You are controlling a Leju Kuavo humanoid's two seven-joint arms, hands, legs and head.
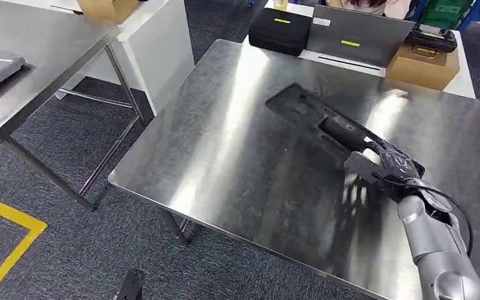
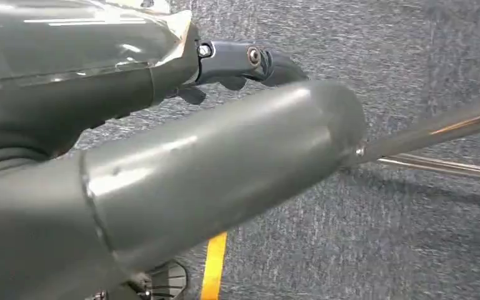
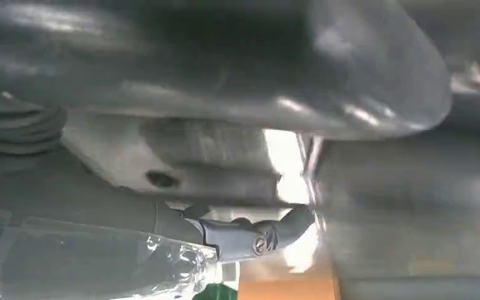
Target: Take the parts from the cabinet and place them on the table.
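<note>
A long flat black part (image 1: 315, 119) stretches across the middle of the steel table (image 1: 225, 156), its far end low over or on the surface. My right hand (image 1: 392, 167) grips its near end, coming in from the lower right. In the right wrist view the part (image 3: 181, 162) shows as a grey plate with a hole, clamped between the thick thumb and the darker fingers (image 3: 256, 234) of my right hand (image 3: 225, 81). My left hand (image 2: 162, 125) hangs over the grey carpet with nothing in it and its fingers (image 2: 250, 59) held apart from the thumb.
A black case (image 1: 281, 28), a grey panel (image 1: 356, 34) and a cardboard box (image 1: 422, 65) stand behind the table's far edge. A second steel table (image 1: 31, 56) stands at the left, with a white cabinet (image 1: 162, 37) behind it. A yellow line (image 1: 12, 250) marks the carpet.
</note>
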